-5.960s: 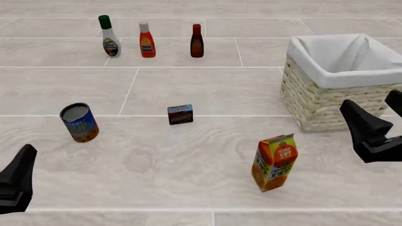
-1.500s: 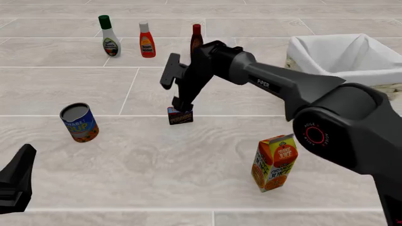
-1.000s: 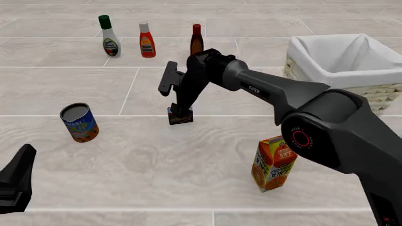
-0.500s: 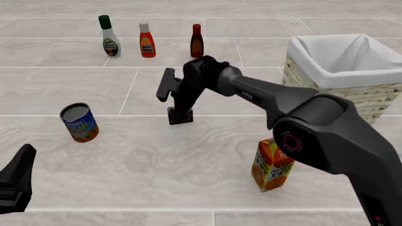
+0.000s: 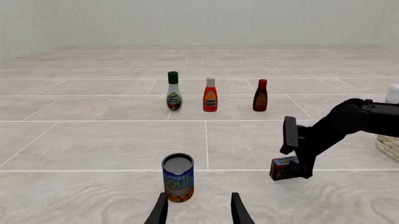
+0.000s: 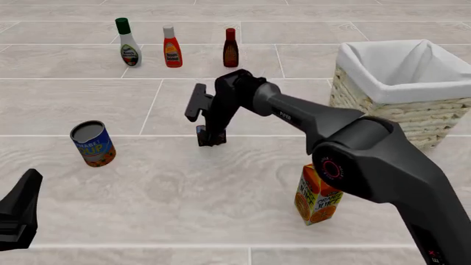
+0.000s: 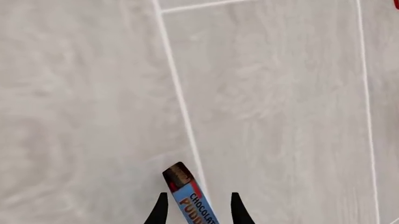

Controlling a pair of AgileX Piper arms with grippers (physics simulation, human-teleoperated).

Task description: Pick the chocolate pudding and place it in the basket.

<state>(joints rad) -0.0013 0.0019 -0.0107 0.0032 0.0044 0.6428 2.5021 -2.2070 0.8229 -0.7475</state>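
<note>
From the left wrist, the pudding box (image 5: 285,168) stands well off from the idle, open left claw (image 5: 198,210). In front, the right claw (image 6: 208,137) straddles it; the basket (image 6: 390,105) waits across bare floor. The right wrist shows open fingers (image 7: 160,212) flanking the box's long sides, not visibly clamped.

We see three bottles in a row at the far side of the floor (image 6: 74,99): a white dressing bottle (image 6: 129,43) with a green cap, a red ketchup bottle (image 6: 172,47) and a dark brown sauce bottle (image 6: 230,48). A blue-and-orange soup can (image 6: 92,143) stands upright at the left. An orange juice carton (image 6: 318,196) stands nearer us, right of centre.
</note>
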